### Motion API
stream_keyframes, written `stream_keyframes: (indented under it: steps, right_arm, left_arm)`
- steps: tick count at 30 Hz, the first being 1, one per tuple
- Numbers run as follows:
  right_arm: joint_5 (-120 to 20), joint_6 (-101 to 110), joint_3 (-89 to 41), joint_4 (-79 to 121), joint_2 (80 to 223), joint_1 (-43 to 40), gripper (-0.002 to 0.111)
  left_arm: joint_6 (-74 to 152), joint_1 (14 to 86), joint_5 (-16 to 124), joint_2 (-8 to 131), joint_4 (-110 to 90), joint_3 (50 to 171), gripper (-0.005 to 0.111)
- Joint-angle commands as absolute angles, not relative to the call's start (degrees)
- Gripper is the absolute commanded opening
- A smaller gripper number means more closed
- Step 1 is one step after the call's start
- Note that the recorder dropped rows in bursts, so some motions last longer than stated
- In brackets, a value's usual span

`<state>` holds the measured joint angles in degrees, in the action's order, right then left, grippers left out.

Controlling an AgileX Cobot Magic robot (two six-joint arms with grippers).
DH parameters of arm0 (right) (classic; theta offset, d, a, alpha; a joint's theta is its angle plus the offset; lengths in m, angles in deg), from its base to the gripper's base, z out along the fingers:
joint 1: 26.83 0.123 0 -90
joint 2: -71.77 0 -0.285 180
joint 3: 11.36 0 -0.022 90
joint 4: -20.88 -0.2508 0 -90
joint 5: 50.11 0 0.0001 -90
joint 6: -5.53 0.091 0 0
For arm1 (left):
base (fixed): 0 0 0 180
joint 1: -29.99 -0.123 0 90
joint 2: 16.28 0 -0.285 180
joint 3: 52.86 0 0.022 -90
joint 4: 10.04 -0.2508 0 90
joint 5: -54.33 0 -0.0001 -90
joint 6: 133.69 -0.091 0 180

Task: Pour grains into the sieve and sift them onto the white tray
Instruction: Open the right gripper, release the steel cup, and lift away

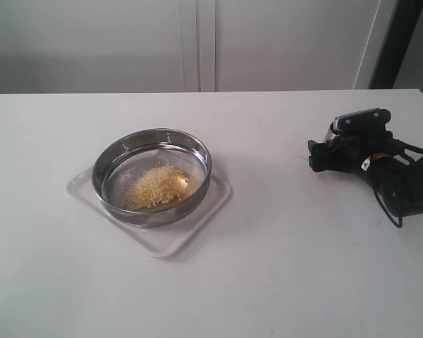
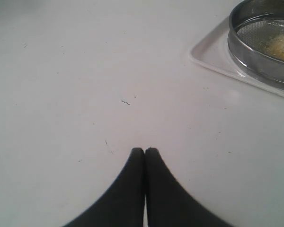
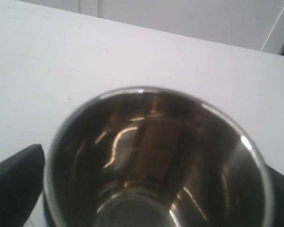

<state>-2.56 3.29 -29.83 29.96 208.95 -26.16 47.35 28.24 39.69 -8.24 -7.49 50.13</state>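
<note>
The sieve (image 1: 152,176), wide with a steel rim, rests on the white tray (image 1: 210,209) left of the table's middle. A heap of yellow grains (image 1: 158,186) lies on its mesh. The left wrist view catches the sieve (image 2: 255,52), the grains (image 2: 281,46) and a corner of the tray (image 2: 209,53) off to one side. My left gripper (image 2: 145,150) is shut and empty above bare table. It is outside the exterior view. My right gripper (image 1: 316,156) lies low at the table's right. Its fingers stand on both sides of an empty steel cup (image 3: 156,161), with a thin gap showing beside one finger (image 3: 19,179).
The white tabletop (image 1: 268,282) runs to a pale wall at the back. A dark post (image 1: 402,42) stands at the back right. The right arm's black body and cables (image 1: 402,183) lie along the table's right edge.
</note>
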Motion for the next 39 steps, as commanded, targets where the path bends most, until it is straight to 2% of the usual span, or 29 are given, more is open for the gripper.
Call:
stream_keyframes:
  steps: [1, 10, 19, 23, 28, 31, 36, 39]
  right_arm:
    - [-4.0, 3.1, -29.8, 29.8, 206.5, -26.4, 0.104]
    - [-7.7, 6.6, -30.0, 29.8, 199.5, -26.4, 0.104]
    - [-19.7, 7.5, -30.0, 29.9, 187.2, -26.3, 0.1]
    - [-26.4, 7.8, -30.0, 29.9, 182.7, -26.3, 0.082]
    - [-39.6, 11.5, -30.0, 29.9, 177.3, -26.3, 0.04]
    - [-47.0, 12.2, -30.0, 29.9, 174.1, -26.3, 0.021]
    - [-55.2, 11.8, -30.0, 29.9, 168.3, -26.3, 0.0]
    - [-60.0, 11.8, -30.0, 29.9, 165.2, -26.3, 0.0]
  left_arm:
    - [47.5, 28.4, 39.7, -8.5, -7.1, 49.9, 0.0]
    - [47.5, 28.4, 39.7, -8.5, -7.1, 49.9, 0.0]
    - [47.5, 28.4, 39.7, -8.5, -7.1, 49.9, 0.0]
    - [47.5, 28.4, 39.7, -8.5, -7.1, 49.9, 0.0]
    - [47.5, 28.4, 39.7, -8.5, -7.1, 49.9, 0.0]
    - [47.5, 28.4, 39.7, -8.5, -7.1, 49.9, 0.0]
    - [47.5, 28.4, 39.7, -8.5, -7.1, 49.9, 0.0]
    - [47.5, 28.4, 39.7, -8.5, -7.1, 49.9, 0.0]
